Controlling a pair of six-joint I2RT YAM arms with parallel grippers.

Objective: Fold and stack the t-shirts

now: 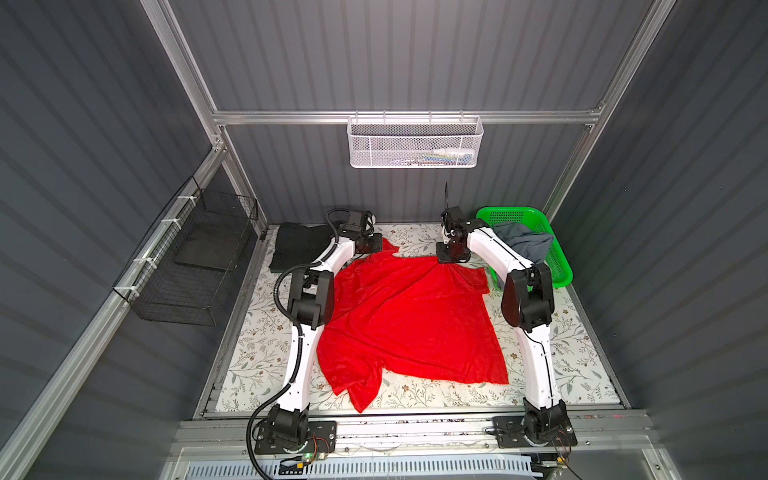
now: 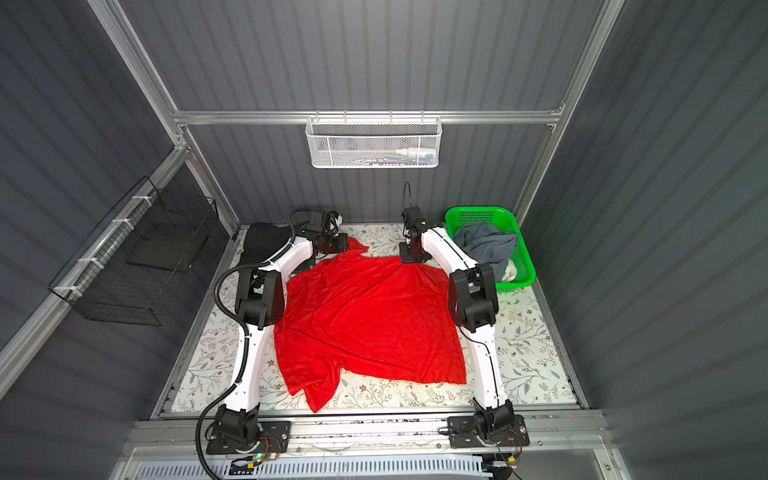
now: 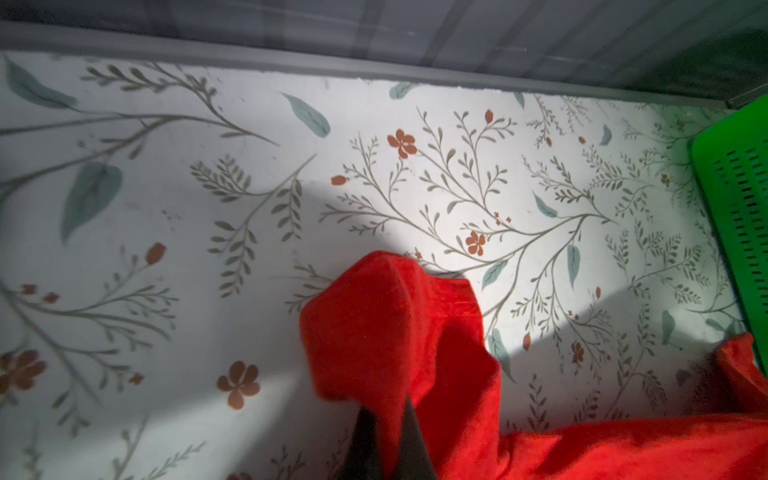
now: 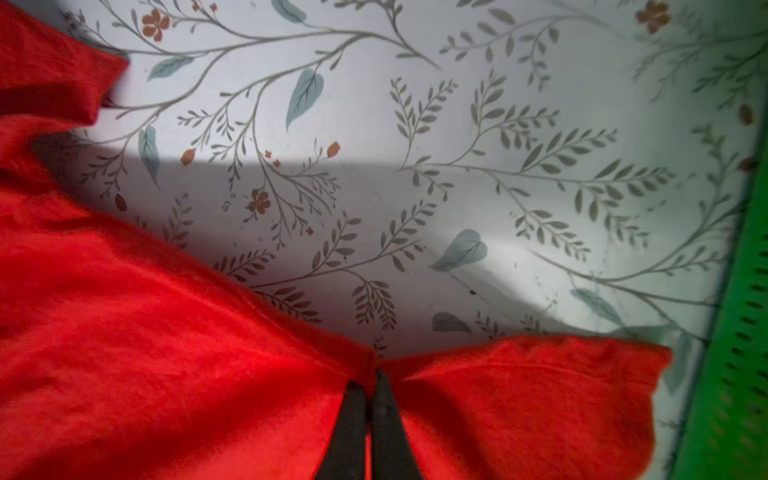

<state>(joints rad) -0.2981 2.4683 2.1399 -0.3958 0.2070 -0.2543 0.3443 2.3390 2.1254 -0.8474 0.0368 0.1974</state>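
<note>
A bright red t-shirt (image 1: 411, 324) (image 2: 370, 320) lies spread and creased on the floral table, its near left corner bunched. My left gripper (image 1: 380, 246) (image 2: 348, 244) is shut on the shirt's far left edge; in the left wrist view a fold of red cloth (image 3: 374, 324) sits pinched in the gripper (image 3: 388, 413). At the far right edge, my right gripper (image 1: 449, 257) (image 2: 410, 255) (image 4: 368, 379) is shut on the red cloth (image 4: 166, 353). A slate grey-blue t-shirt (image 1: 525, 245) (image 2: 488, 245) lies heaped in the green basket. Dark folded t-shirts (image 1: 297, 247) (image 2: 264, 241) sit at the far left corner.
The green perforated basket (image 1: 559, 270) (image 2: 525, 266) stands at the far right corner, close to my right arm. A black wire basket (image 1: 195, 266) hangs on the left wall, and a white mesh basket (image 1: 415, 143) on the back wall. The back wall is just behind both grippers.
</note>
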